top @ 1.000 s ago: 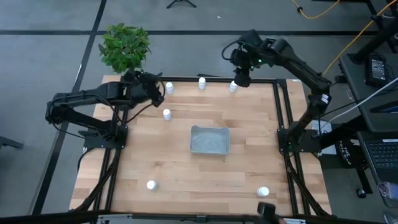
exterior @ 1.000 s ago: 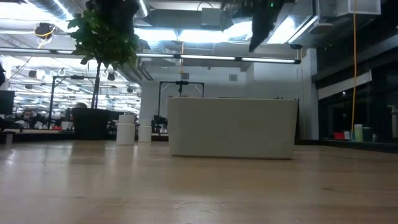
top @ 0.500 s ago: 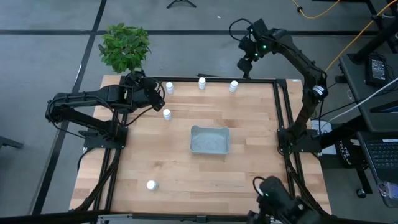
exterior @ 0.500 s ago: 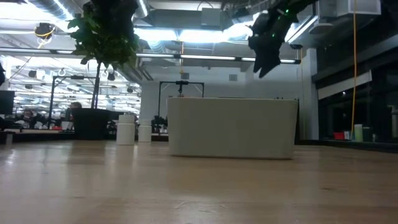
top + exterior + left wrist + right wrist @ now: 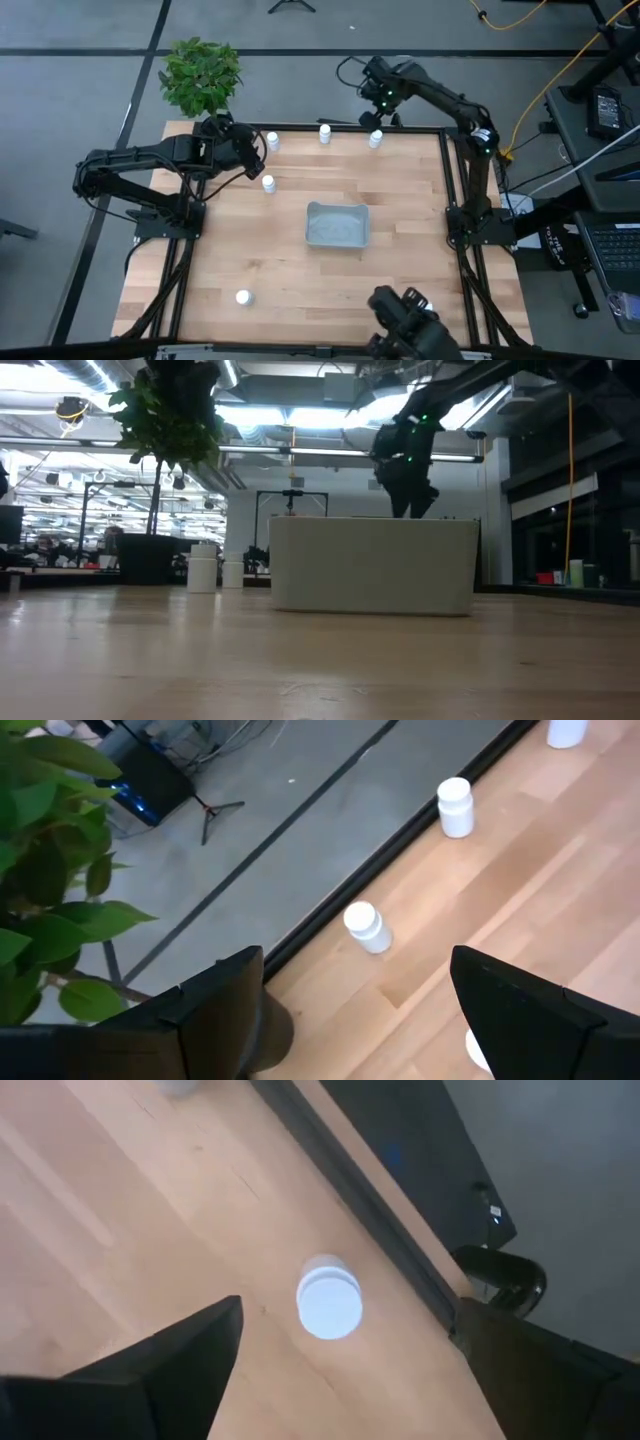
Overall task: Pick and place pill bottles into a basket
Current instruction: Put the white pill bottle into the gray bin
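Note:
The pale basket (image 5: 338, 224) sits mid-table. White pill bottles stand upright on their bases: three along the far edge (image 5: 272, 141), (image 5: 325, 133), (image 5: 376, 139), one (image 5: 268, 184) left of the basket, one (image 5: 243, 297) near the front left. My right gripper (image 5: 378, 102) hangs open over the far edge, above the far-right bottle (image 5: 329, 1302), which shows below and between its fingers, untouched. My left gripper (image 5: 246, 150) is open at the far left beside the bottle (image 5: 366, 927), touching nothing.
A potted green plant (image 5: 201, 73) stands beyond the far left corner. A dark metal rail (image 5: 380, 1220) runs along the table's far edge. A dark bulky object (image 5: 408, 320) reaches over the near edge. Bare wood lies around the basket.
My right gripper has opened, swung out past the far edge, then come lower and toward the table's left, ending over the far-right bottle. A dark object has moved in along the near edge from the right and now covers the spot where a near-right bottle stood.

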`<state>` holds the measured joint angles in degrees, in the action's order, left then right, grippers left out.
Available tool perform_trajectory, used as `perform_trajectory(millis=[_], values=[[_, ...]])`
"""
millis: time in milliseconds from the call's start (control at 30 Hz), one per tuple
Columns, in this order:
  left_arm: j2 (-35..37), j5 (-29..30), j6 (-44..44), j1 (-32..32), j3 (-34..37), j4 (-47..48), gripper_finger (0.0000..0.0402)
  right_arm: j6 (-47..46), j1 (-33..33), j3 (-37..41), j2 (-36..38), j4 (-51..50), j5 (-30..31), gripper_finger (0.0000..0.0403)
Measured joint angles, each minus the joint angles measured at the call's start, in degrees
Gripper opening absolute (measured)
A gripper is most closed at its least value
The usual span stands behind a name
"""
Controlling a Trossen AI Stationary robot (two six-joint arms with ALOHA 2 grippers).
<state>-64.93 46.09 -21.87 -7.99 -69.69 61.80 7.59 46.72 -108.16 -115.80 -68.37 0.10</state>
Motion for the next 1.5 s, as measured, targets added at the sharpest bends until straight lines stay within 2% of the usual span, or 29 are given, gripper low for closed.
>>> perform_trajectory(millis=[433, 800, 1100, 1500], values=[[0.0, -2.5, -0.4, 0.0, 0.0, -0.1, 0.0317, -2.7, -0.9, 0.0, -6.9, -3.2, 1.4, 0.0365], [0.0, -2.4, -0.4, 0.0, 0.0, -0.1, 0.0317, -3.0, -0.9, 1.1, -8.2, -1.5, 1.8, 0.0364], [0.0, -2.3, 0.0, 0.0, 0.0, -0.1, 0.0317, -2.8, -0.9, 8.0, -8.3, 1.7, 1.8, 0.0331], [0.0, -4.2, 0.1, 0.0, 0.0, -0.3, 0.0317, -2.7, -0.9, 8.4, -8.3, 5.2, 1.8, 0.0297]])
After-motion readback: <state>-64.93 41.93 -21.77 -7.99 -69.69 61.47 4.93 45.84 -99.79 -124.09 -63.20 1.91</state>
